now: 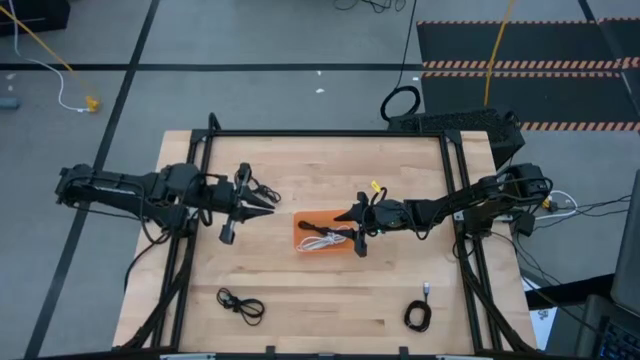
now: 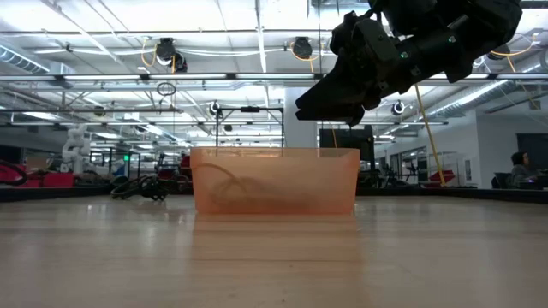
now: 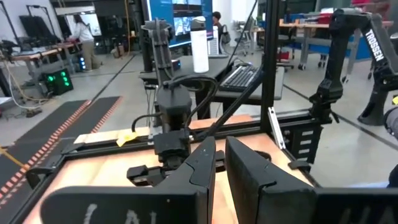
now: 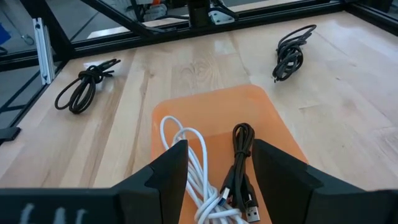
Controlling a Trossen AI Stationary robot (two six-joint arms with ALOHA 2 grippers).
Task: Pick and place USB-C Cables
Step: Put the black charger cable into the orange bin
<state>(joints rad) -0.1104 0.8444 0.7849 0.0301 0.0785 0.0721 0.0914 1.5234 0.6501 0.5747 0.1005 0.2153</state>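
Observation:
The orange tray (image 1: 305, 222) stands mid-table and also shows in the low view (image 2: 274, 180). A white cable (image 4: 186, 155) and a black cable (image 4: 242, 158) lie coiled inside it. My right gripper (image 1: 347, 216) hovers open just above the tray's right end, touching nothing; it also shows in the low view (image 2: 330, 107). My left gripper (image 1: 268, 206) is shut and empty, held level above the table left of the tray. Loose black cables lie on the table beside my left gripper (image 1: 262, 191), at the near left (image 1: 240, 305) and at the near right (image 1: 417, 316).
A black metal frame (image 1: 330, 133) runs round the table's far and side edges. A large black cable loop (image 1: 400, 103) lies on the floor beyond the far edge. Bare wood lies between the tray and the near edge.

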